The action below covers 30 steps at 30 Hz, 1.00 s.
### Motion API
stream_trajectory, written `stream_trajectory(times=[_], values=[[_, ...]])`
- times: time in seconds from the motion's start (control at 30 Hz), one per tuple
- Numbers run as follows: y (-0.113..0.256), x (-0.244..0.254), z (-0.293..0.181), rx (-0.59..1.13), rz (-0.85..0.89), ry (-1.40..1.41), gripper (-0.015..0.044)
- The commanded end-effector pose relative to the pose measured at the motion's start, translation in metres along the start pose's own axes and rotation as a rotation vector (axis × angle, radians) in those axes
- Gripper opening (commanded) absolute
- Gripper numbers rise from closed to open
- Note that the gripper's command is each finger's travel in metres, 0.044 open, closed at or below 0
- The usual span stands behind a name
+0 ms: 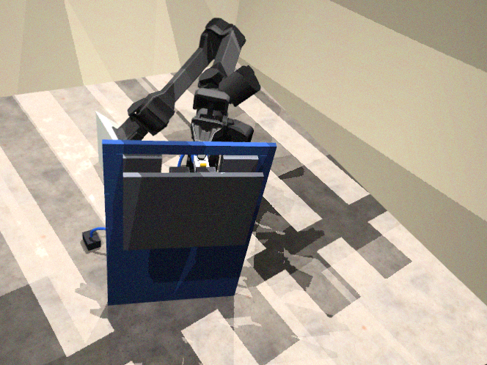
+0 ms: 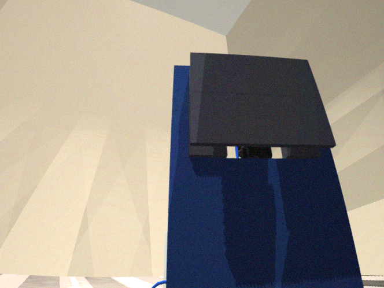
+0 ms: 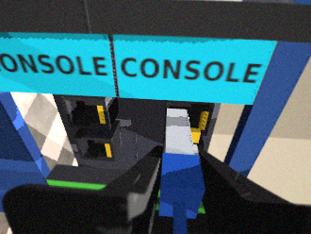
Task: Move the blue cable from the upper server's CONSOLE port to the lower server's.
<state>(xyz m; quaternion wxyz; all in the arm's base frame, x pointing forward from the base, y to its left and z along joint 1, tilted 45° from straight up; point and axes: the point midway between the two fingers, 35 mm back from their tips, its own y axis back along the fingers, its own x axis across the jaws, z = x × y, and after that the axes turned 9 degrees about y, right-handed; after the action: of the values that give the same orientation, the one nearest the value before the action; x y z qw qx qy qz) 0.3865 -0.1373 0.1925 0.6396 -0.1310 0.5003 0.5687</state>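
My gripper (image 1: 201, 156) (image 3: 178, 153) is shut on the blue plug (image 3: 182, 176). Its clear front end (image 3: 178, 134) points at the ports below the right CONSOLE label (image 3: 188, 71), overlapping one opening. Its whole length shows there, so it looks out of the port; the exact gap cannot be told. Two openings with yellow contacts, an upper one (image 3: 90, 114) and a lower one (image 3: 96, 149), sit under the left label (image 3: 52, 64). Dark server housings (image 1: 192, 212) (image 2: 260, 102) hide most of the gripper in the top and exterior views. Which server the plug faces is unclear.
A blue rack frame (image 1: 129, 270) (image 2: 195, 222) surrounds the servers, with side bars close by in the wrist view. A pale panel (image 1: 103, 131) stands at its left. A small black box (image 1: 91, 240) with a blue cable (image 1: 98, 228) sits on the floor.
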Motion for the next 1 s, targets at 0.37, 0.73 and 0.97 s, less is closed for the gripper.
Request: stream_trajectory(times=[0.37,0.73,0.97], values=[[0.008,-0.001,-0.003,0.000,-0.004,0.003,0.0000],[0.013,0.000,-0.005,0.000,-0.004,0.003,0.0000],[0.017,0.000,-0.007,0.000,-0.004,0.003,0.0000]])
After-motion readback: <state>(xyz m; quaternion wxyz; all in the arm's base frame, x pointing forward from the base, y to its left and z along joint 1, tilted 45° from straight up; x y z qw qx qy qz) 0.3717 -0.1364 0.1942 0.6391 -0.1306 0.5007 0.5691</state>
